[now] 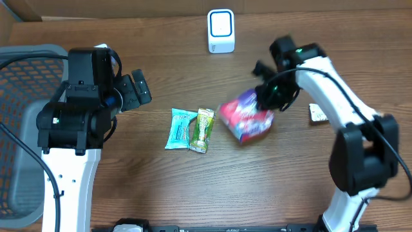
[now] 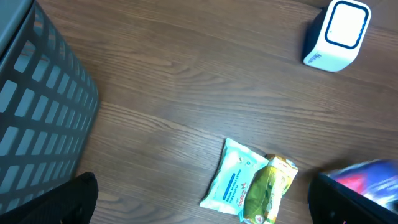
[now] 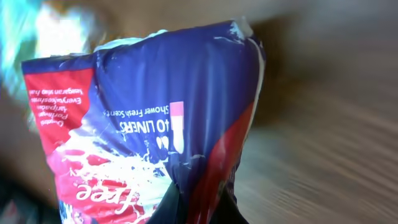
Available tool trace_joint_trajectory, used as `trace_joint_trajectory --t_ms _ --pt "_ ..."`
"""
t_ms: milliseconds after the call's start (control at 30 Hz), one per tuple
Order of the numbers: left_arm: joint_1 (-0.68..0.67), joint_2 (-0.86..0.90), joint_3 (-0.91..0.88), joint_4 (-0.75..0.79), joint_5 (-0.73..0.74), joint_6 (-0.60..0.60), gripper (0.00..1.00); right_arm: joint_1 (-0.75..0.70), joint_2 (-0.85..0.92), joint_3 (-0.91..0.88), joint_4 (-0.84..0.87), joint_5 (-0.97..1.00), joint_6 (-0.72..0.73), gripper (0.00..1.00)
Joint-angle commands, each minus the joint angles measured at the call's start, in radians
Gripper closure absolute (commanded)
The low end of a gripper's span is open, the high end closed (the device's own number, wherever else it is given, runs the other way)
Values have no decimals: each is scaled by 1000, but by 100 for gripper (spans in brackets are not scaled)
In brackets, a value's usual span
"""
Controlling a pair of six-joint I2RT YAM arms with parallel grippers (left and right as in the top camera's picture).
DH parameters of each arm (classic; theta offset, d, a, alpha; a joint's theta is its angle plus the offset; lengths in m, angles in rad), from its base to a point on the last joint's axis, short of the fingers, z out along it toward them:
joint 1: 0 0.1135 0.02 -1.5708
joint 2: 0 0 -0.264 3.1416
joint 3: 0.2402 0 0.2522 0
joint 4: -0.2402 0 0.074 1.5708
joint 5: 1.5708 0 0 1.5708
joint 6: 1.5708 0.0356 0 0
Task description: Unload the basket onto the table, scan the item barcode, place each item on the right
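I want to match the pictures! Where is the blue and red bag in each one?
Overhead: the blue and red bag sits right of the middle.
Left wrist: the bag is blurry, in the bottom right corner.
Right wrist: the bag fills most of the picture.
Shared landmark: the green packet lies left of the bag in overhead and left wrist; right wrist does not show it.

Left end effector (image 1: 134, 91) wide, right one (image 1: 265, 98) clamped

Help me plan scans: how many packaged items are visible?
3: teal packet and green packet touching mid-table, purple-red bag in the right claw. A small white thing beside that arm may be another.
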Motion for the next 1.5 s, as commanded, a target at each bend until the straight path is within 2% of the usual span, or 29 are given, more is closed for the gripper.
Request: trace_joint_trajectory --t_ms 0,100,267,400,633,833,1200,1233,1367,1467 --pt "2 3 8 0 -12 -10 0 44 -127 54 -14 489 331 96" --pt "2 3 8 0 -12 -10 0 124 -128 53 -80 763 492 96" --pt "2 3 8 0 -12 -10 1 253 -112 52 -184 1012 676 96" --pt "2 3 8 0 -12 -10 1 291 -112 23 -178 1058 796 96" --pt "2 3 8 0 -12 -10 0 291 -88 -2 -202 1091 797 96" --pt "2 3 8 0 -12 -10 1 301 26 -2 -222 1118 783 96" --pt "2 3 8 1 -12 -10 0 460 172 -2 -236 1143 741 96" --pt "2 3 8 0 -12 -10 0 472 179 -2 -240 1142 742 95" --pt "2 3 8 1 -12 -10 0 521 183 -2 -246 1139 741 69" --pt "2 3 8 1 -12 -10 1 559 183 -1 -253 1117 741 61"
